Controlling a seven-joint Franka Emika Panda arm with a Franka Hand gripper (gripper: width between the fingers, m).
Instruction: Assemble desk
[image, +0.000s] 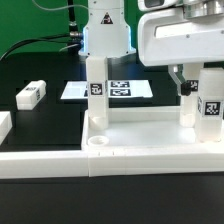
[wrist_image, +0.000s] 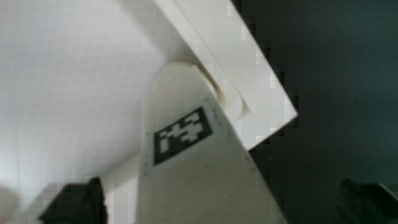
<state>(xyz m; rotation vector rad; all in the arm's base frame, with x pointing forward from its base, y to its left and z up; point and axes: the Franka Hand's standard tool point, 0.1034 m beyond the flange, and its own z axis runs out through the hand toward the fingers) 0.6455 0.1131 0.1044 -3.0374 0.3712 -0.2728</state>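
Note:
The white desk top (image: 150, 128) lies upside down near the front wall, with an open round corner socket (image: 98, 141). One tagged white leg (image: 96, 95) stands upright in its far left corner. A second tagged leg (image: 210, 112) stands upright at the exterior view's right. My gripper (image: 189, 86) comes down over this second leg from above. In the wrist view the leg (wrist_image: 187, 170) runs between my fingers to the desk top (wrist_image: 80, 80). Both fingers stand apart from the leg. My gripper (wrist_image: 217, 208) is open.
The marker board (image: 120, 88) lies flat behind the desk top. A loose white leg (image: 31, 94) lies on the black table at the exterior view's left, and another white piece (image: 4, 124) sits at the left edge. A long low white border wall (image: 45, 162) runs along the front.

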